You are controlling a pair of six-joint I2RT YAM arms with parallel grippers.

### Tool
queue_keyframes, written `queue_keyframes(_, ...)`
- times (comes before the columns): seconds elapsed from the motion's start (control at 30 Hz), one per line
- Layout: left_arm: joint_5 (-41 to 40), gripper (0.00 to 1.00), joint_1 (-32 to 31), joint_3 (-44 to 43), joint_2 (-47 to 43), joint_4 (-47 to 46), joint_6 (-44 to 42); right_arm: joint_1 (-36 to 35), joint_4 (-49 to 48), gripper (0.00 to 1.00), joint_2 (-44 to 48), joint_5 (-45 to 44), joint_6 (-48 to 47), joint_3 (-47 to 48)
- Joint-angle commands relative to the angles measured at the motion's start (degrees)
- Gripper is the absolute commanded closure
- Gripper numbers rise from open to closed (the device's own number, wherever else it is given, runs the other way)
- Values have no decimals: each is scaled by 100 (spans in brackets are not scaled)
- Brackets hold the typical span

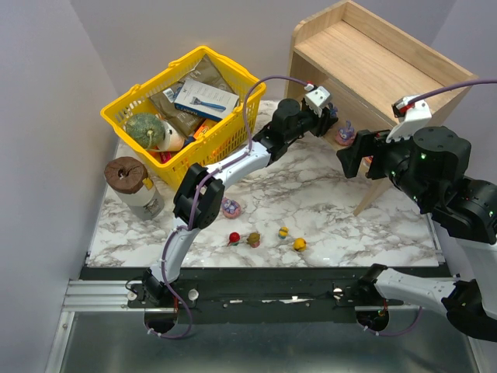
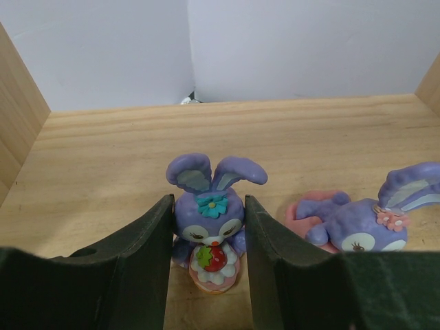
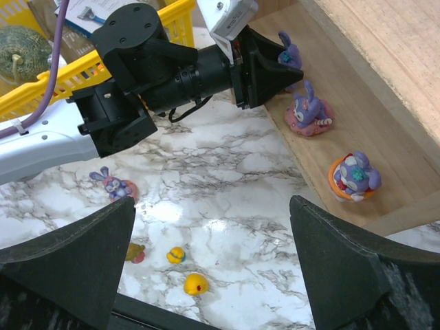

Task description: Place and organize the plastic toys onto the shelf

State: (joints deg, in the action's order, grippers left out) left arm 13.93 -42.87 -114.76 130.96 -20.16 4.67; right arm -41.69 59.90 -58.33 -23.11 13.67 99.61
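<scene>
Left gripper (image 2: pixel 210 237) is clamping the bunny (image 2: pixel 210 216) upright on the shelf (image 2: pixel 103 158) (right gripper (image 3: pixel 213 220) gaping); open evenly, avoiding tipping

1. Marble table (image 1: pixel 311 202): shelf (image 1: pixel 373 54), yellow basket (image 1: pixel 132 105), jar (image 1: pixel 128 183); on the near side of left gripper (image 2: pixel 208 206), purple bunny (image 1: pixel 231 207), four round toys (image 1: pixel 234 238).
2. Shelf's lower tier: upright bunny (image 2: pixel 210 227) between gripper's fingers (image 2: pixel 137 261); lying bunny (image 2: pixel 364 220) just right; third bunny (image 3: pixel 354 175) beyond.

The left gripper (image 2: pixel 208 206) clasps an upright purple bunny figurine (image 2: pixel 210 230) on the wooden shelf (image 2: pixel 103 158); a second bunny (image 2: pixel 361 230) (lying on its side) rests nearby.
</scene>
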Motion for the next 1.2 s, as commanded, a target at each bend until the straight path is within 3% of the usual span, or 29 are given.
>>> queue_keyframes(0.0, -145, 57, 16, 15, 79, 127, -194, -32, 101, 0, 76, -149, 65, -65)
queue_keyframes(0.47, -110, 40, 33, 103, -114, 83, -142, -32, 470, 0, -21, -413, 399, 146)
queue_keyframes(1.17, -119, 33, 68, 437, -562, -348, 219, -32, 514, 0, 76, -317, 549, 111)
